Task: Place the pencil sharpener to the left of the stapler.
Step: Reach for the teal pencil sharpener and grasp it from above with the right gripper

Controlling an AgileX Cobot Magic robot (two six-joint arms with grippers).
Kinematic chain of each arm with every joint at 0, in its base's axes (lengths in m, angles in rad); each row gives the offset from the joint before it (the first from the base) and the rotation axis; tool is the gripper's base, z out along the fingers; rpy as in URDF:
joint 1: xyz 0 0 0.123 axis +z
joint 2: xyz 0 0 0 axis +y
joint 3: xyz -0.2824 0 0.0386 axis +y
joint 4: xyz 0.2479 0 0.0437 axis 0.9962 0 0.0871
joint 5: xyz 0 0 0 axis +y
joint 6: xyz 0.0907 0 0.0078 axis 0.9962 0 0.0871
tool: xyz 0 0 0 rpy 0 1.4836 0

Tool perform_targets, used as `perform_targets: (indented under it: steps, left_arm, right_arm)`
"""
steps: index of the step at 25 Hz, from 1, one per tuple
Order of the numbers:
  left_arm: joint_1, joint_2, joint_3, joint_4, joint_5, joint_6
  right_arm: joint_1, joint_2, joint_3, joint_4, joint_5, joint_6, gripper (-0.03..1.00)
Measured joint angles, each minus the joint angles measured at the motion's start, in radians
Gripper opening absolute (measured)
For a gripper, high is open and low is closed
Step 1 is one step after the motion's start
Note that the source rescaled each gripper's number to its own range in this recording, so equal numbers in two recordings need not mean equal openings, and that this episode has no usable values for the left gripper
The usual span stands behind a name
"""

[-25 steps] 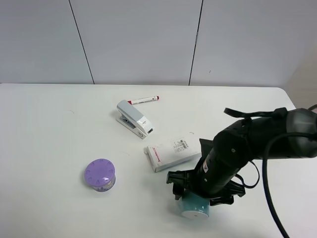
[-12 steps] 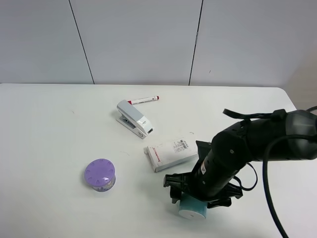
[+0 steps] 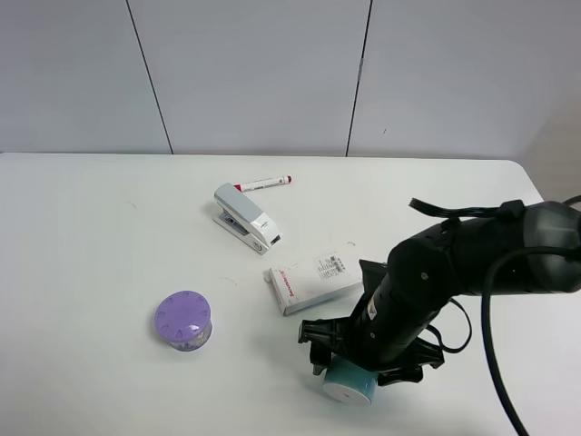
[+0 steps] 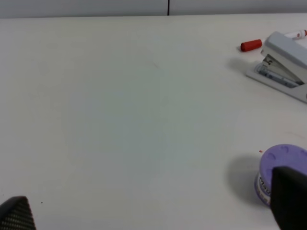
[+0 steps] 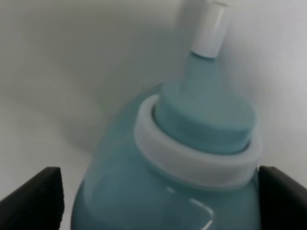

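The teal pencil sharpener (image 3: 349,385) lies near the table's front edge, its white round end facing the camera. My right gripper (image 3: 360,365) is shut on it; in the right wrist view the teal barrel (image 5: 192,158) fills the space between the two dark fingers, white cap pointing away. The white and grey stapler (image 3: 245,218) sits further back and to the left, beside the marker, and shows in the left wrist view as well (image 4: 283,60). My left gripper (image 4: 151,211) is open over bare table with nothing between its fingers; it is out of the exterior view.
A white box with red print (image 3: 318,280) lies between the stapler and my right arm. A purple round lidded container (image 3: 183,320) stands at the front left. A red-capped marker (image 3: 263,183) lies behind the stapler. The table's right edge (image 3: 545,209) is near my right arm.
My right gripper has shifted a little to the left with the pencil sharpener in it. The stapler, box and purple container have not moved.
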Motion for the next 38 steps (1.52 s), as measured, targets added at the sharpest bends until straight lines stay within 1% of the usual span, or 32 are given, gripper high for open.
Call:
perform_targets:
  steps: [14,15,17,19,21,22,38]
  left_arm:
    - [0.000,0.000,0.000,0.000,0.000,0.000]
    - [0.000,0.000,0.000,0.000,0.000,0.000]
    - [0.000,0.000,0.000,0.000,0.000,0.000]
    - [0.000,0.000,0.000,0.000,0.000,0.000]
    - [0.000,0.000,0.000,0.000,0.000,0.000]
    - [0.000,0.000,0.000,0.000,0.000,0.000]
    - [0.000,0.000,0.000,0.000,0.000,0.000]
  right_arm:
    - [0.002,-0.001,0.000,0.024,0.026,-0.007,0.34]
    - [0.002,-0.001,0.000,0.024,0.026,-0.007,0.32]
    - [0.002,-0.001,0.000,0.024,0.024,-0.007,0.27]
    - [0.002,-0.001,0.000,0.023,0.023,-0.007,0.18]
    - [0.002,-0.001,0.000,0.023,0.018,-0.007,0.06]
    - [0.002,-0.001,0.000,0.023,0.017,-0.007,0.02]
    - [0.002,-0.002,0.004,0.018,0.008,-0.031,0.02]
